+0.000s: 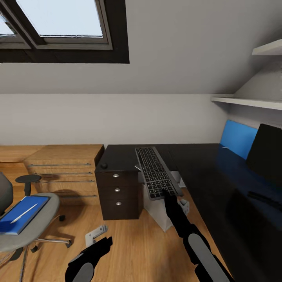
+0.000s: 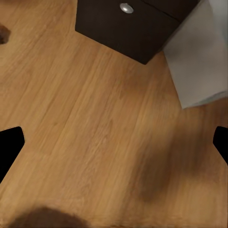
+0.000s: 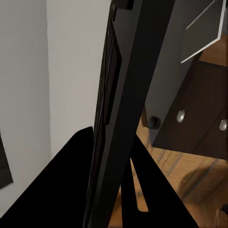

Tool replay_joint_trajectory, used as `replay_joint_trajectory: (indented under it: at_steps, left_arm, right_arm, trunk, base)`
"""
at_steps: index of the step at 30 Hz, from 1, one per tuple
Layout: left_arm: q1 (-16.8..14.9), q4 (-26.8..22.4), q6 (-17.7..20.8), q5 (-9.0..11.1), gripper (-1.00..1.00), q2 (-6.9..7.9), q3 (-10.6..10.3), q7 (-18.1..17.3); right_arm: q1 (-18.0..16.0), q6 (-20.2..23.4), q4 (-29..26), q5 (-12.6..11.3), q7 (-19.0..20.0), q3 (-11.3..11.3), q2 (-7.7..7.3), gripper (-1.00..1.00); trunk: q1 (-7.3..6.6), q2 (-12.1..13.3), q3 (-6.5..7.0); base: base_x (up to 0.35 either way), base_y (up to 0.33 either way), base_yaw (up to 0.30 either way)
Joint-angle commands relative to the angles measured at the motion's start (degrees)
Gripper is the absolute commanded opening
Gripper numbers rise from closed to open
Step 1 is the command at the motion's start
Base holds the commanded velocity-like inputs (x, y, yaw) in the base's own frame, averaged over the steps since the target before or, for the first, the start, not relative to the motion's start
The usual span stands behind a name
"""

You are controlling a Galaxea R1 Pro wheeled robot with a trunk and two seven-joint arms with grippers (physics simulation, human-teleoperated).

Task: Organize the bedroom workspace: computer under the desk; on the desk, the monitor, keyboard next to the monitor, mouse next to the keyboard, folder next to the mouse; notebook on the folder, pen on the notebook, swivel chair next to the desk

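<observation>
One keyboard (image 1: 156, 172) is lifted off the surface, tilted, with its near end pinched in the right gripper (image 1: 169, 194) above the black desk (image 1: 203, 168); the left gripper (image 1: 102, 243) hangs with its fingers spread and nothing between them over the wooden floor (image 1: 133, 243). One monitor (image 1: 268, 152) stands on the desk at far right, one small mouse (image 1: 103, 165) sits on the desk's left corner above three silver-knobbed drawers, and one grey computer (image 1: 158, 209) stands under the desk. One swivel chair (image 1: 23, 231), well apart at left, carries one blue folder (image 1: 21, 214) with one white pen (image 1: 23, 213) on top, before a light wooden chest (image 1: 64, 172) under a sloped ceiling with a skylight (image 1: 58, 19).
</observation>
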Motion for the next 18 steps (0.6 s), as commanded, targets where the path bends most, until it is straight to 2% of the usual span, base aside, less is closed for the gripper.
replay_joint_trajectory:
  at_steps: [1,18]
  left_arm:
    - [-0.06,-0.08,0.14,0.29,1.00,0.05,-0.11,0.43]
    - [-0.06,-0.07,0.21,0.41,1.00,0.14,-0.06,0.41]
  right_arm:
    - [-0.06,-0.41,-0.07,-0.63,-0.10,0.22,-0.07,-1.00]
    - [-0.06,-0.27,0.10,-0.67,0.12,0.19,-0.26,-1.00]
  trunk:
    - [-0.26,0.37,0.12]
    - [-4.00,7.19,3.17]
  base:
    - [-0.335,0.000,0.000]
    - [-0.334,0.000,0.000]
